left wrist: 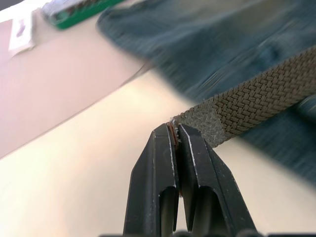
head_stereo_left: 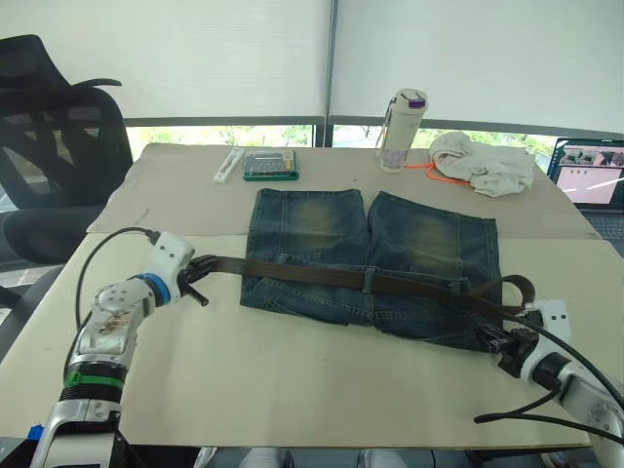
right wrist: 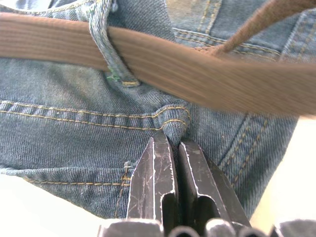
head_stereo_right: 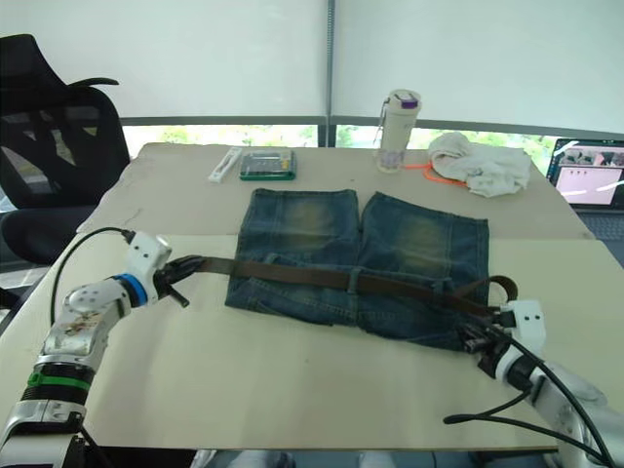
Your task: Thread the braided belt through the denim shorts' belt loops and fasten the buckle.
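Note:
The denim shorts lie flat in the middle of the table, waistband toward me. The braided belt runs along the waistband and passes under a belt loop near the middle. Its right end curls up past the shorts' right edge. My left gripper is left of the shorts, shut on the belt's flat left tip. My right gripper is at the shorts' near right corner, shut on a pinched fold of denim just below the belt. The buckle is hidden.
At the back of the table are a white bottle, an off-white cloth bundle with an orange cord, a green box and a white strip. A black chair stands at the left and a laptop at the far right.

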